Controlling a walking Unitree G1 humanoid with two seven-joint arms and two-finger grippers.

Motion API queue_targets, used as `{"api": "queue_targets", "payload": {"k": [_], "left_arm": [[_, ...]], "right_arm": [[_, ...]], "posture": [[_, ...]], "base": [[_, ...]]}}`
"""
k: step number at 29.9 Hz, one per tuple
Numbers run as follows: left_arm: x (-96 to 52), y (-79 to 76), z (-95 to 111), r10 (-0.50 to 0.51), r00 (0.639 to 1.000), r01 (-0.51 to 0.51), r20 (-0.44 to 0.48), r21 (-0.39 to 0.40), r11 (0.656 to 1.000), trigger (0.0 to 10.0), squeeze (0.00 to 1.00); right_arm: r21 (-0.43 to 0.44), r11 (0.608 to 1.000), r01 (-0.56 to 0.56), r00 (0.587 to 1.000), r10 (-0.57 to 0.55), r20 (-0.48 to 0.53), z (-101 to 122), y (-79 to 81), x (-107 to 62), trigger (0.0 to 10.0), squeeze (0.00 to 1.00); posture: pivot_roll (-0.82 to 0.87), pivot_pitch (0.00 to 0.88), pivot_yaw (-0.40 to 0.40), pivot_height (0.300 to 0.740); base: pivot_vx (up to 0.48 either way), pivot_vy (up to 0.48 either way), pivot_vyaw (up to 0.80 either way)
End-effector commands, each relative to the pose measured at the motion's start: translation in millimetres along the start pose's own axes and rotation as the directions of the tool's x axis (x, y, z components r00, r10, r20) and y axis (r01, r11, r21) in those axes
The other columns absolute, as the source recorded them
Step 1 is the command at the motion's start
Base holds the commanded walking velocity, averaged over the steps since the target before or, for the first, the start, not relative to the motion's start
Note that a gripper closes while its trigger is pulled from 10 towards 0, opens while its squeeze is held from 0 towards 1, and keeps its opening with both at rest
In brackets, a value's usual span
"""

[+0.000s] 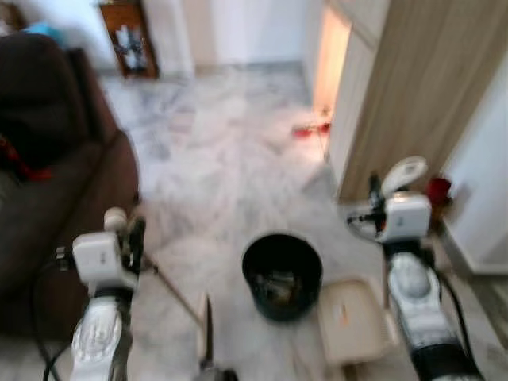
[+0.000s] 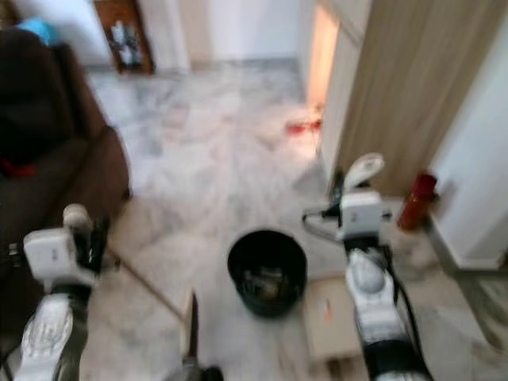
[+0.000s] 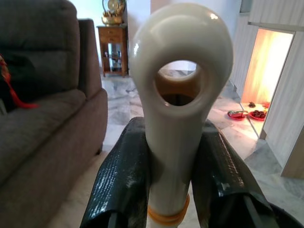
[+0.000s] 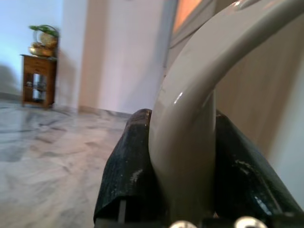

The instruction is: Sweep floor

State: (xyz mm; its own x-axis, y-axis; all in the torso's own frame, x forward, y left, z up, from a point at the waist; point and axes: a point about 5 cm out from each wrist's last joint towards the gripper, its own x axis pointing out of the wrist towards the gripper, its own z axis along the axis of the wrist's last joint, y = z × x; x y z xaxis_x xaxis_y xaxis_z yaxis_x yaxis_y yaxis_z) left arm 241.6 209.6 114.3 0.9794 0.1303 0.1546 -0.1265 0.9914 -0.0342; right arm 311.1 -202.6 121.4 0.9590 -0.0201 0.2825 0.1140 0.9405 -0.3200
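My left gripper [image 1: 132, 235] is shut on the cream top of a broom handle [image 3: 180, 90], whose end has a round hanging hole. The broom's stick [image 1: 176, 298] slants down to the floor, with the brush head [image 1: 204, 325] low in the middle. Raised at the right, my right gripper [image 1: 381, 200] is shut on the curved cream handle of a dustpan [image 4: 190, 118]. The dustpan's beige tray [image 1: 353, 317] rests on the floor by my right arm. A black bucket [image 1: 282, 274] with some debris inside stands between the two arms on the grey marble floor [image 1: 230, 151].
A brown sofa [image 1: 55, 182] runs along the left. A tall wooden cabinet [image 1: 413, 87] stands on the right with a red bottle [image 1: 438, 190] at its foot. Red dishes [image 1: 308, 129] lie by a lit doorway. A small wooden table [image 1: 127, 36] is at the back.
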Motion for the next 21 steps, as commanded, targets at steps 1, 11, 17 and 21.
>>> {"api": "queue_targets", "payload": {"k": [1,11,17,21], "left_arm": [[7.0,-0.1,12.4,-0.003,0.998,0.002,0.061,0.009,1.0,10.0,0.0],[8.5,-0.4,12.6,0.004,0.998,-0.005,0.065,0.005,1.0,10.0,0.0],[9.1,0.3,12.3,0.01,0.998,-0.01,0.064,0.01,1.0,10.0,0.0],[8.7,0.8,11.7,0.012,0.998,-0.013,0.061,0.013,1.0,10.0,0.0]], "right_arm": [[0.05,0.999,0.01,0.998,-0.014,0.064,14.1,2.4,8.4,10.0,0.0],[0.076,0.997,0.013,0.998,-0.018,0.063,14.6,3.4,8.2,10.0,0.0],[0.082,0.996,0.019,0.998,-0.023,0.058,14.2,3.5,8.2,10.0,0.0],[0.082,0.997,0.016,0.998,-0.021,0.054,13.4,3.8,7.1,10.0,0.0]], "posture": [[0.09,0.004,0.06,0.74],[0.09,0.013,0.06,0.74],[0.09,0.014,0.061,0.74],[0.1,0.012,0.06,0.74]], "base": [[-0.285,0.0,0.0],[-0.288,0.0,0.0],[-0.187,0.0,0.0],[0.0,0.0,0.0]]}}
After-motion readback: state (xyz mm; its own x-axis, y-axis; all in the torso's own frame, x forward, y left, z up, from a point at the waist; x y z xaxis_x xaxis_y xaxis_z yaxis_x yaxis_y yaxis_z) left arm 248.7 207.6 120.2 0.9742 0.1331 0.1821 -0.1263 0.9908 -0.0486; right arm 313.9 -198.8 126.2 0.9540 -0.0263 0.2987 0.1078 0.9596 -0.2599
